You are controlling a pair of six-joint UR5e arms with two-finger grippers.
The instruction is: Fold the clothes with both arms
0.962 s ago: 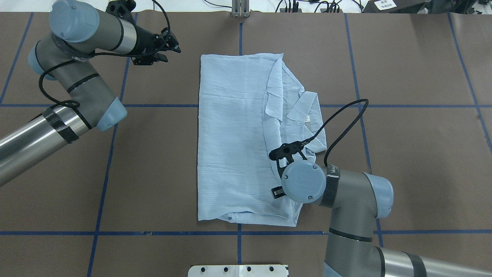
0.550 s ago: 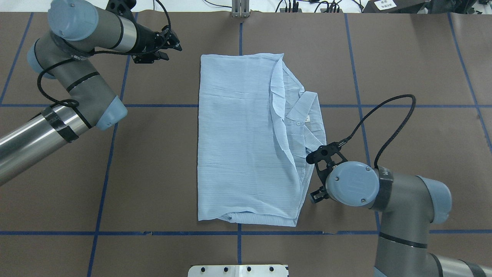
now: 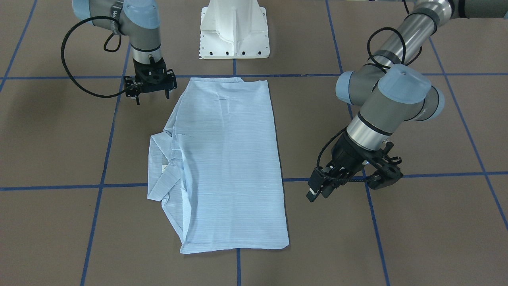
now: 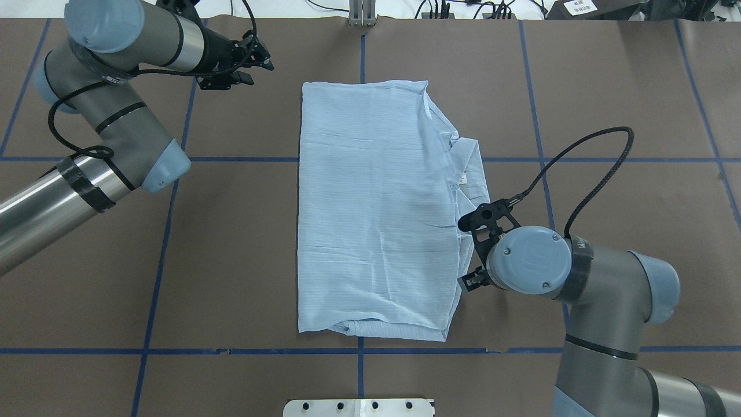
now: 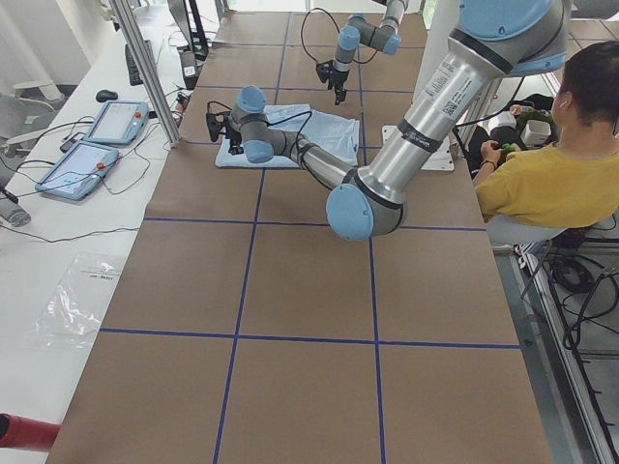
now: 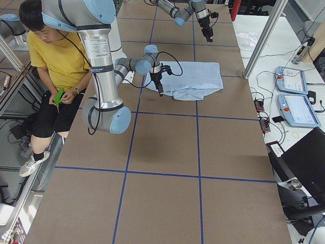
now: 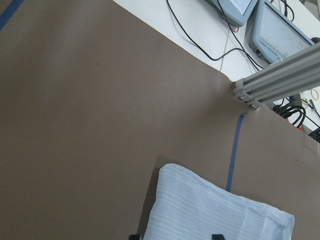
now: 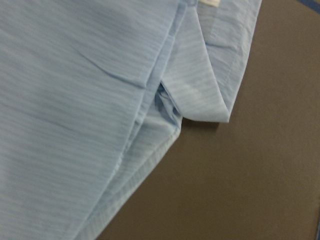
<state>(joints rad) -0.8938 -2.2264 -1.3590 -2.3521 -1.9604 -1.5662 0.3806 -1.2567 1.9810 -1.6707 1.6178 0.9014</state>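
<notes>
**Shirt's a long strip, and the right arm is the close one**

The thin light-blue striped button-up shirt point(image 4: 359, 202) lies flat in the middle of the brown blue-taped table point(image 4: 231, 231). It's folded into a strip whose long axis runs straight away from the robot. The black right gripper point(image 3: 152, 97) hovers spread and empty just beside its collar-side edge. The left gripper point(image 4: 260, 70), also spread, hangs off the far corner, apart.

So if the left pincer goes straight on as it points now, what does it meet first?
Probably the shirt, whose corner lies just ahead in the left wrist view. The left pincer slopes downward, so it may touch the brown table cover first.
</notes>
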